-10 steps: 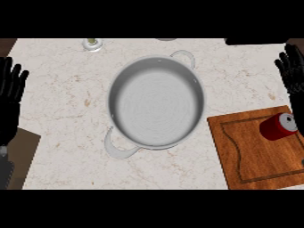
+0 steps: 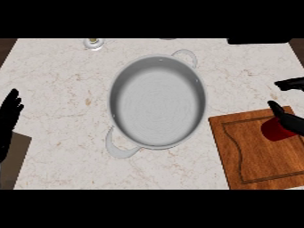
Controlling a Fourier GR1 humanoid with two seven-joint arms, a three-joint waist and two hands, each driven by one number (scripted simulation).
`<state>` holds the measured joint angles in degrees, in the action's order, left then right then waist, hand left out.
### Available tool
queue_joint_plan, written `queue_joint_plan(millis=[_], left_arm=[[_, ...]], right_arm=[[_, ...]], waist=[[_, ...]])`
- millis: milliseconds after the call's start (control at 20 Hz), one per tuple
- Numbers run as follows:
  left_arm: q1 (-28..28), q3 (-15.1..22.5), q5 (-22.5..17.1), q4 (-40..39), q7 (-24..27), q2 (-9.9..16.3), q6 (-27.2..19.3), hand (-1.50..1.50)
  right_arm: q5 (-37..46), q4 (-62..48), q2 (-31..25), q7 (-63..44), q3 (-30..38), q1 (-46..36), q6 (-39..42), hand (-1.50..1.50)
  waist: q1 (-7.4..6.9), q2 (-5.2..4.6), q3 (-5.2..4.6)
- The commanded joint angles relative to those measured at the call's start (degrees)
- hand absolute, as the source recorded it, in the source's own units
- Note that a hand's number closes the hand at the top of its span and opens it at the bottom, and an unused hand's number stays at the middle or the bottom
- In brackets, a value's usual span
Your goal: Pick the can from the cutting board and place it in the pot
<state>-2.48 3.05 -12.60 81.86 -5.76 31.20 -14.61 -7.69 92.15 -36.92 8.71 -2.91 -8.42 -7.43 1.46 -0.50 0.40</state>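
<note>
Since the earlier frame, the right hand (image 2: 299,122) has dropped from its raised position at the right edge and curved in over the board (image 2: 259,156), and the left hand (image 2: 6,120) has sunk lower at the left edge. At this moment the right hand's thumb lies across the can (image 2: 274,129) on its near side, while the fingers (image 2: 297,83) arc beyond it, spread and not closed; the grasp is not yet made. The can, red, sits on the board's upper right part, partly hidden by the thumb. The pot (image 2: 158,101) stands at the counter (image 2: 55,84) centre, just left of the board, with nothing inside it. The left hand rests, fingers straight and released, holding nothing. Judged progress: the approach is nearly complete; closing on the can, lifting, carrying it left and setting it in the pot all remain. No brand, label or writing can be read on the can or elsewhere.
</note>
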Motion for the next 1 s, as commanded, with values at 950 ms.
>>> queue_joint_plan(millis=[950], left_arm=[[-2.15,4.34,8.94,-0.32,-14.51,-2.02,-3.44,0.00]], right_arm=[[17.36,15.49,-24.74,-15.58,4.06,16.83,14.37,-1.50]], waist=[[-0.88,0.66,-0.62]])
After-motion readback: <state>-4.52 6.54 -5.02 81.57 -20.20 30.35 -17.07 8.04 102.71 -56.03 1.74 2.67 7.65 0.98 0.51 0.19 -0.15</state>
